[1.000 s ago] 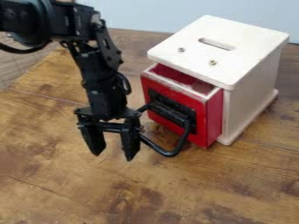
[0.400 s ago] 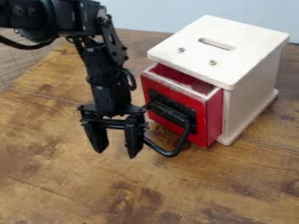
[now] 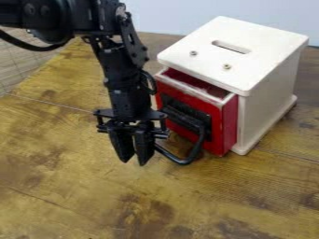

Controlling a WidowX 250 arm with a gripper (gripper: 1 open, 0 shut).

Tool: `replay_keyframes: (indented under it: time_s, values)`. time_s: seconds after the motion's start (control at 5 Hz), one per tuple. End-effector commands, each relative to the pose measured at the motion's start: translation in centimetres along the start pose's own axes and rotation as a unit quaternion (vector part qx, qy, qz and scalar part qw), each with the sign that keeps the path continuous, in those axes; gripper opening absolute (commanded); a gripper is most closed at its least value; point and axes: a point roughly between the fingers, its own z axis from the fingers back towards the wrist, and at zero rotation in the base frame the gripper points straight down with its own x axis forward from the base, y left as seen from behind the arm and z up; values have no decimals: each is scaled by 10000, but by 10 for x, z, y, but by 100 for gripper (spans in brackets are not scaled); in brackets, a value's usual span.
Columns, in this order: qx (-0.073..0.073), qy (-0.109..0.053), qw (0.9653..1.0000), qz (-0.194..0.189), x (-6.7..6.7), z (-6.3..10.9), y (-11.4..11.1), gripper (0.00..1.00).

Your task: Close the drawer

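Pincer (image 3: pixel 134 149) clenched and empty, we hang it just left of the drawer (image 3: pixel 200 117) beside its loop handle (image 3: pixel 187 140), presumably to push it shut.

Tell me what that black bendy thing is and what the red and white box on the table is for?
The black bendy thing is a robot arm. At its end is a pincer, like two fingers, pointing down with its fingers close together and holding nothing. One camera looks down at the wooden table from in front. The white box has a red drawer that sticks out a little, so it is partly open. The drawer has a big black loop handle, and the pincer hangs right beside it. The robot's job is to push the drawer shut.
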Motion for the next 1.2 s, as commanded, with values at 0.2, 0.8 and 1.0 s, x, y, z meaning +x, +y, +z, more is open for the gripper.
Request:
replay_keyframes:
  time_s: [0.2, 0.8, 1.0]
  values:
    - [-34, -398, 9988, -281, 10, 13, -8, 100]
    - [-48, -582, 9982, -106, 24, 15, 4, 100]
    - [-42, -600, 9981, -167, 27, 15, 3, 100]
